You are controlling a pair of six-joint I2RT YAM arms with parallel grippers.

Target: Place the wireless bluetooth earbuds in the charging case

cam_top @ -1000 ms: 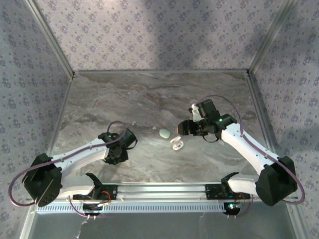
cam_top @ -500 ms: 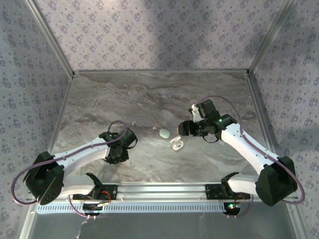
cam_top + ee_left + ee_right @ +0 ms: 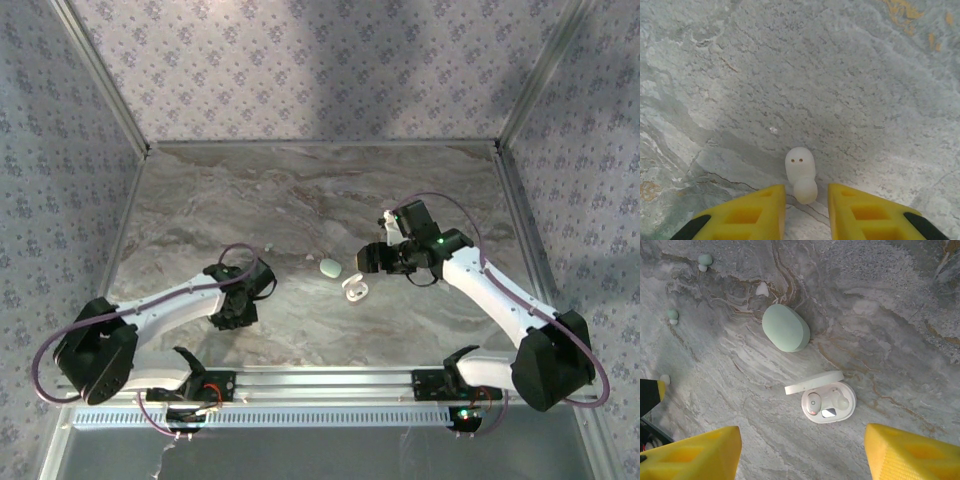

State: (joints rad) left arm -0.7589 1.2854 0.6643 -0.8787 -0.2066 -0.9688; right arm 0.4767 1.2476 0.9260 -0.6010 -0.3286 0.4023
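At the bottom centre of the frame the earbud (image 3: 801, 174) lies between my left jaws, its long axis pointing away from them; they stand apart, not touching it. My right jaws are wide apart.

The top camera looks down from behind over the whole table (image 3: 300, 190). Both wrist cameras face down close to it; the right one shares the white case (image 3: 827, 402) with the top.

A closed mint-green case (image 3: 785, 327) lies on the table (image 3: 900, 300).
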